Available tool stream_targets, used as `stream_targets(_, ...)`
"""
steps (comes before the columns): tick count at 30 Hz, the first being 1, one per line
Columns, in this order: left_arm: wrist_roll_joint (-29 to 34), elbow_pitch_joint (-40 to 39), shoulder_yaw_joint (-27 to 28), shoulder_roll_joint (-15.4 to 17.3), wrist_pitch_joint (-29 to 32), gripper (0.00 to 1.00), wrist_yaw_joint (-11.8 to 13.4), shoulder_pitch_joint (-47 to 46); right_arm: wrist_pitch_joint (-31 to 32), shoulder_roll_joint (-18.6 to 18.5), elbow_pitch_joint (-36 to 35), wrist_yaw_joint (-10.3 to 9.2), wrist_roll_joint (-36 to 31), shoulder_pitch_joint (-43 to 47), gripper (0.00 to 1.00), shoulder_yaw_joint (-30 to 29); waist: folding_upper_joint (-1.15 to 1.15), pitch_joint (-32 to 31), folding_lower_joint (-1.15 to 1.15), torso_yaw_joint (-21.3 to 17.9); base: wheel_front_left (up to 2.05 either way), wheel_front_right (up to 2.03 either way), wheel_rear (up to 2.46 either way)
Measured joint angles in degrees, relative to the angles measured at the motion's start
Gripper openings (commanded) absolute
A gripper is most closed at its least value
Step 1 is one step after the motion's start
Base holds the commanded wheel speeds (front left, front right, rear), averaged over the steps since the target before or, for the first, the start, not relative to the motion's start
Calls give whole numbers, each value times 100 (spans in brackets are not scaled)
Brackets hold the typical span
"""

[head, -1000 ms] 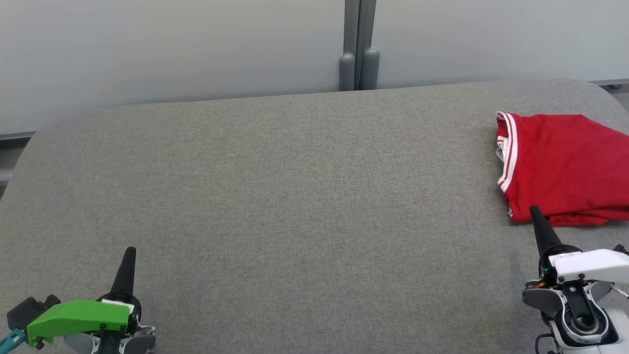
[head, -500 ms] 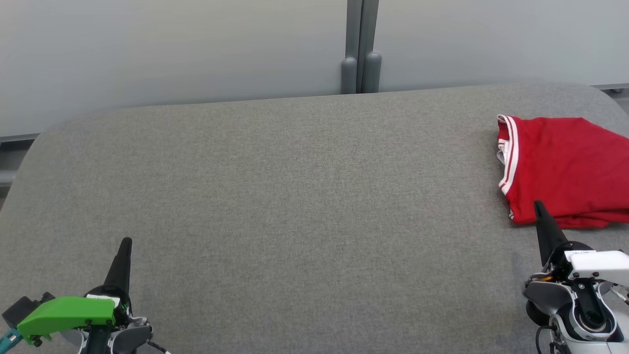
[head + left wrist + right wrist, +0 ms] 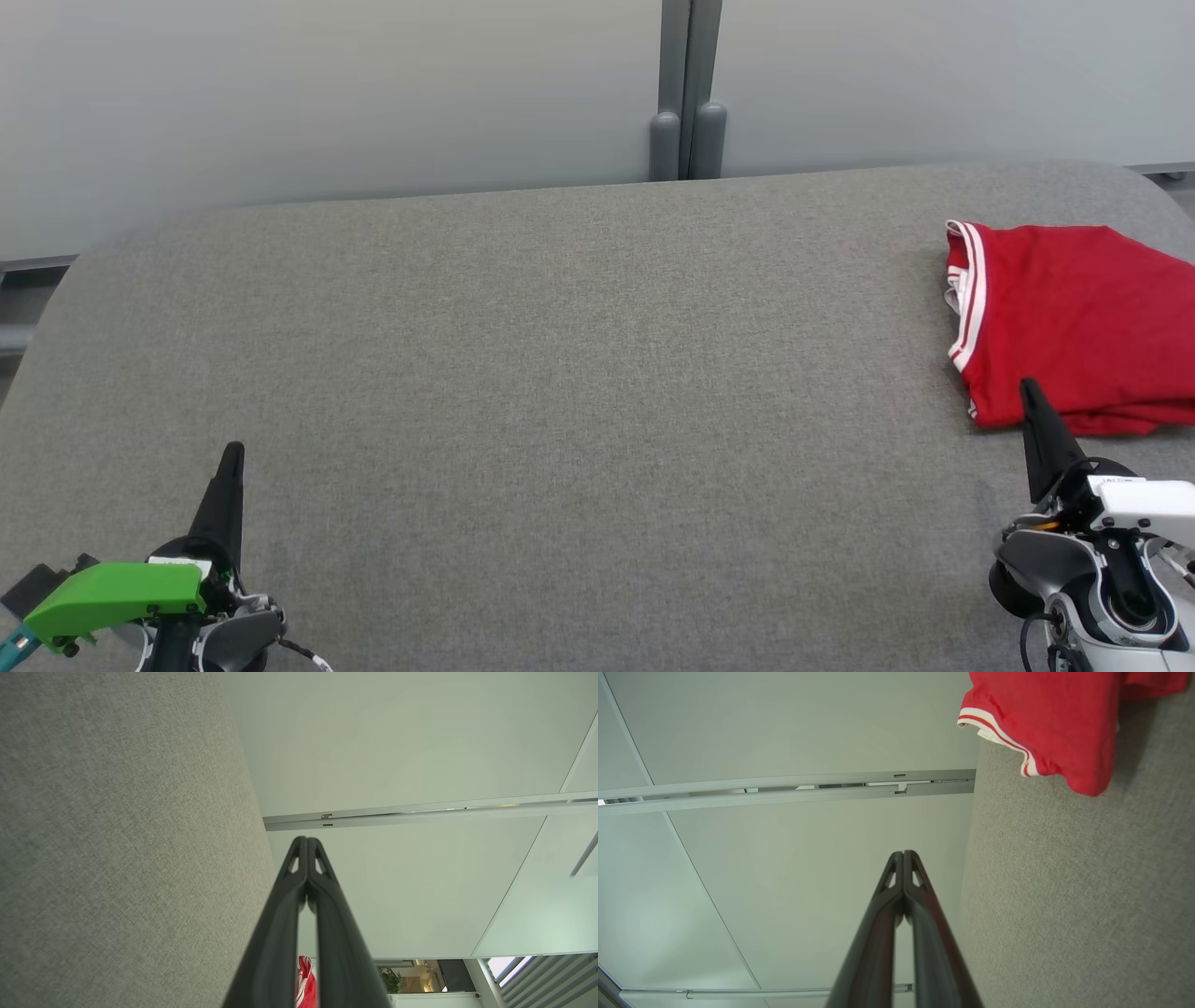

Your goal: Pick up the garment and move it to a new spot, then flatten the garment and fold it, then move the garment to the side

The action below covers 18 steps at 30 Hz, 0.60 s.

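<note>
The garment [image 3: 1074,322] is red with white-striped trim and lies folded at the far right of the grey table [image 3: 560,373], running off the head view's right edge. It shows again at the top right of the right wrist view [image 3: 1055,718], and as a sliver between the fingers in the left wrist view [image 3: 306,984]. My right gripper [image 3: 1030,387] is shut and holds nothing, its tip just in front of the garment's near edge. At the lower left, far from the garment, my left gripper [image 3: 232,453] is shut and holds nothing.
Pale wall panels with a grey post [image 3: 686,93] stand behind the table. The table's rounded corners show at the far left and far right.
The head camera has tilted a little, shifting the whole picture down. Both grippers have drifted slightly and stay shut. The garment lies as before.
</note>
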Motion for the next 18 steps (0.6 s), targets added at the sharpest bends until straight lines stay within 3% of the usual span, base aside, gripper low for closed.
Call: stream_targets(18,0,0,1,-1,0,0,-1,0,1,1,21,0,0,-1,0,-5,0,0,0,0,0,0,0)
